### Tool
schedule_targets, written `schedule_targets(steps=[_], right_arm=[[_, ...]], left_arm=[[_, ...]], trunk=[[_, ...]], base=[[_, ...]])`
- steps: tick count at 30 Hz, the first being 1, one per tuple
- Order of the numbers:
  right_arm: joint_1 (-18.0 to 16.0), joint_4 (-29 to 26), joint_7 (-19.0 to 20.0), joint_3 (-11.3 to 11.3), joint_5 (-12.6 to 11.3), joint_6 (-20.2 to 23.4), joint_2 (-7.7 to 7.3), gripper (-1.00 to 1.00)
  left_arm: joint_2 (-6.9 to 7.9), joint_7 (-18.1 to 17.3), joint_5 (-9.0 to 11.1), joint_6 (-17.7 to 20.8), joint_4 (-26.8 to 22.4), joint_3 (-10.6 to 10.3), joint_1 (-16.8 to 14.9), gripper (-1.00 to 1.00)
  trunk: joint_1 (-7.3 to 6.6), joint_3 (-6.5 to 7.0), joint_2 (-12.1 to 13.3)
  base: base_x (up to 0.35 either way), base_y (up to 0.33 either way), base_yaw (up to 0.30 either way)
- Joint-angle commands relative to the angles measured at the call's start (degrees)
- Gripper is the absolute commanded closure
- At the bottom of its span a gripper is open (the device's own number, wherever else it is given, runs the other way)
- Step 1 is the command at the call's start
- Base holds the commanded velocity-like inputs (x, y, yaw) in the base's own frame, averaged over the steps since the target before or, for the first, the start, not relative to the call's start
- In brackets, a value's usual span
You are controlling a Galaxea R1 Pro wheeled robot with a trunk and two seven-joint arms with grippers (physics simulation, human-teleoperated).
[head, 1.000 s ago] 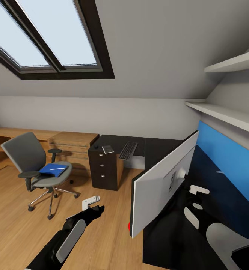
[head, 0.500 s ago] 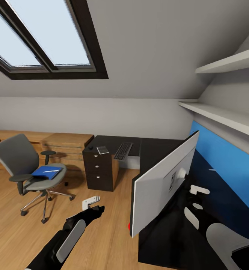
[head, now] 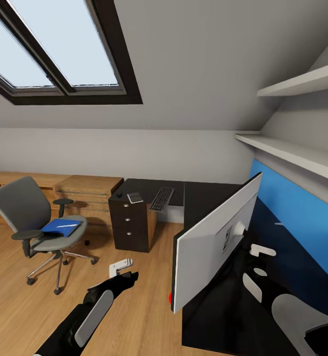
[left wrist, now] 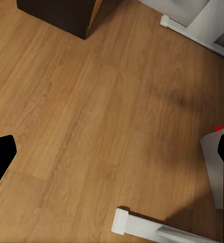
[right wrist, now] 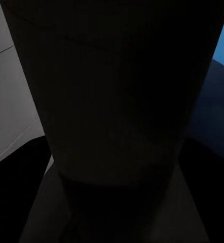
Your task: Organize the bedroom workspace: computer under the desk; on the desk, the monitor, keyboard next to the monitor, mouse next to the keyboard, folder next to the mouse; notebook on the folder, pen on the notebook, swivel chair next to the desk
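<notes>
Glossy black desk (head: 203,198) surface is seen running from the centre of the head view down to its lower right, backed by a blue panel (head: 302,207). The monitor (head: 213,242), white back outward, is seen at centre right, apparently over the desk edge, a small red light at its lower corner. The keyboard (head: 162,198) and the notebook (head: 134,198) are seen on the desk top above the drawer unit (head: 129,225). At the left, the swivel chair (head: 35,225) is stood on the wood floor (head: 15,306), well apart from the desk, with the folder (head: 61,227) laid on its seat and the pen (head: 67,225) on the folder. The left gripper (head: 126,276) is held over the floor at lower centre, jaws spread wide and empty. The right gripper's grip cannot be told; the right wrist view is dark.
</notes>
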Motion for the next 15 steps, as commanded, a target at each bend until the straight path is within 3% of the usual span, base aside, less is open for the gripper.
schedule_targets(steps=[1,8,15], right_arm=[[-0.1,-0.2,-0.3,0.6,0.2,-0.2,0.03,1.0],[-0.1,-0.2,-0.3,0.6,0.2,-0.3,0.05,1.0],[-0.1,-0.2,-0.3,0.6,0.2,-0.3,0.05,1.0]], left_arm=[[0.03,0.6,0.5,0.0,-0.1,-0.2,-0.1,-1.0],[0.08,0.6,0.5,0.0,-0.1,-0.2,-0.1,-1.0],[0.09,0.6,0.5,0.0,-0.1,-0.2,0.0,-1.0]], trunk=[[0.01,-0.08,-0.1],[0.01,-0.04,-0.1],[0.01,0.16,-0.1]], base=[[0.0,-0.18,0.0],[0.0,-0.266,-0.075],[0.0,-0.051,-0.206]])
